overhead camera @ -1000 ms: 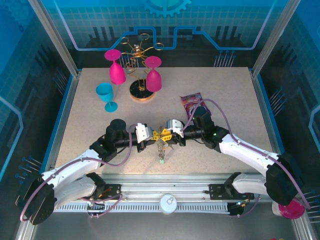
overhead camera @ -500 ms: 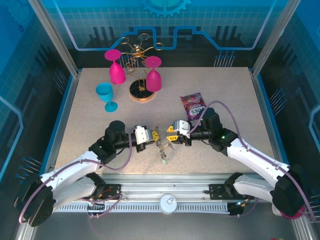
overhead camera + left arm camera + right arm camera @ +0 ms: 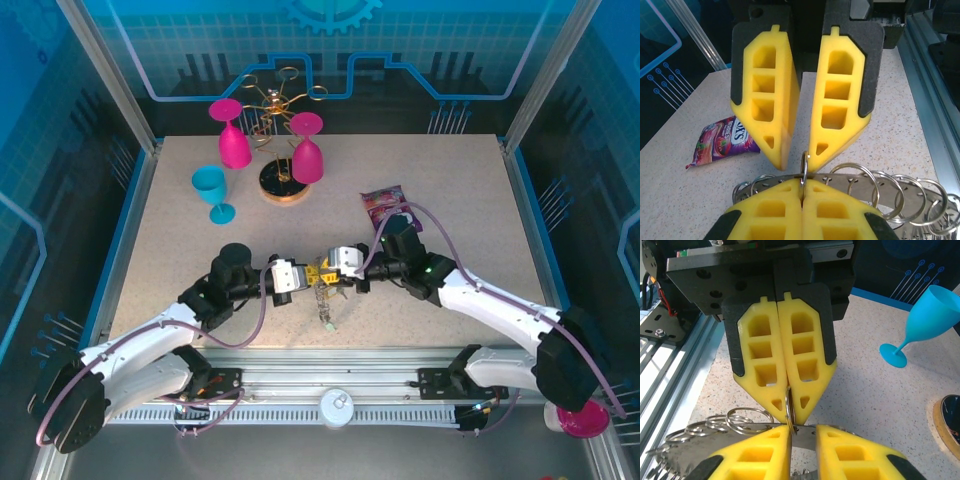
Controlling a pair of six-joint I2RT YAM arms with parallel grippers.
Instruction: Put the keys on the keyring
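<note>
While level, left pincer (image 3: 802,186) tip-to-tip with right pincer (image 3: 799,159).

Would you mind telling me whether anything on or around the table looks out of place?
A pink round object sits off the table, past its near right corner. A snack pouch lies flat right of centre, unrelated to the keys. Nothing looks spilled or damaged.

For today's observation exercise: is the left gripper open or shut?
Shut: the left gripper is clamped on a wire loop of the keyring, no gap showing.
</note>
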